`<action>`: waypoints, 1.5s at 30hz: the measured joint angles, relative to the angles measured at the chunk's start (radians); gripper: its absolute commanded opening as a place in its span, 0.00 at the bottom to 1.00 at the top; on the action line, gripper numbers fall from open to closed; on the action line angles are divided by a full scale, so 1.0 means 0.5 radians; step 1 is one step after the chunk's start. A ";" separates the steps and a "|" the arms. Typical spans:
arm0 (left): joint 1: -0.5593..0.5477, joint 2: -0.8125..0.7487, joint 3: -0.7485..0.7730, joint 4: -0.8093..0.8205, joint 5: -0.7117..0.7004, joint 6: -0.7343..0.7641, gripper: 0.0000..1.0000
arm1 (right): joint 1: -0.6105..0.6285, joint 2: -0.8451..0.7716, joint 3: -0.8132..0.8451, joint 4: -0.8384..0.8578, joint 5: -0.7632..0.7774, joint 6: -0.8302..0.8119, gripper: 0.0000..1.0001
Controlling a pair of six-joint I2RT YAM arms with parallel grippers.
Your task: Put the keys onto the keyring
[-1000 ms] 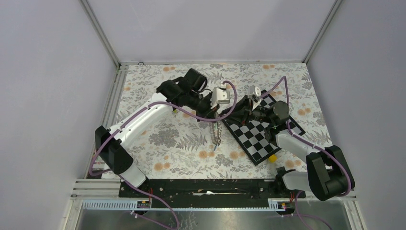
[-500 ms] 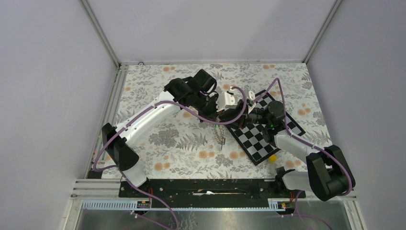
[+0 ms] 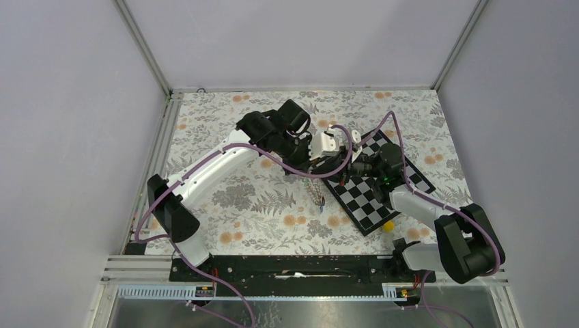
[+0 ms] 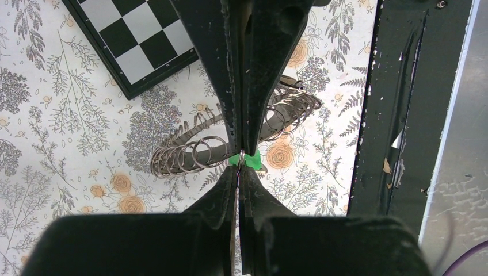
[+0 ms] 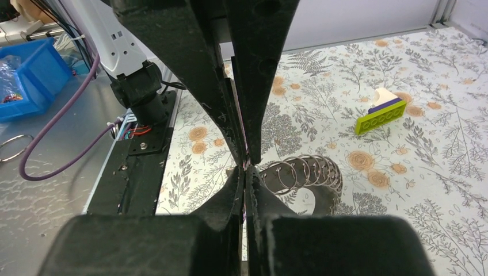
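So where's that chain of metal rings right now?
In the overhead view the keyring is mid-table, just left of the checkerboard, over the flowered tablecloth.

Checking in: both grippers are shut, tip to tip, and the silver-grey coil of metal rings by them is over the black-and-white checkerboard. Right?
Not quite. The silver-grey coil of metal rings is over the floral tablecloth, beside the black-and-white checkerboard, not over it; the left wrist view shows this. The left gripper and right gripper are indeed shut, tip to tip.
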 measured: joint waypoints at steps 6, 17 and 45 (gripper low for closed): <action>0.001 0.000 -0.002 0.008 0.007 0.002 0.01 | 0.001 0.002 0.002 0.031 0.014 0.083 0.00; 0.198 -0.207 -0.296 0.340 0.287 -0.042 0.42 | -0.061 -0.014 0.002 0.288 0.040 0.404 0.00; 0.233 -0.333 -0.667 0.876 0.635 -0.449 0.44 | -0.099 -0.052 0.002 0.383 0.050 0.473 0.00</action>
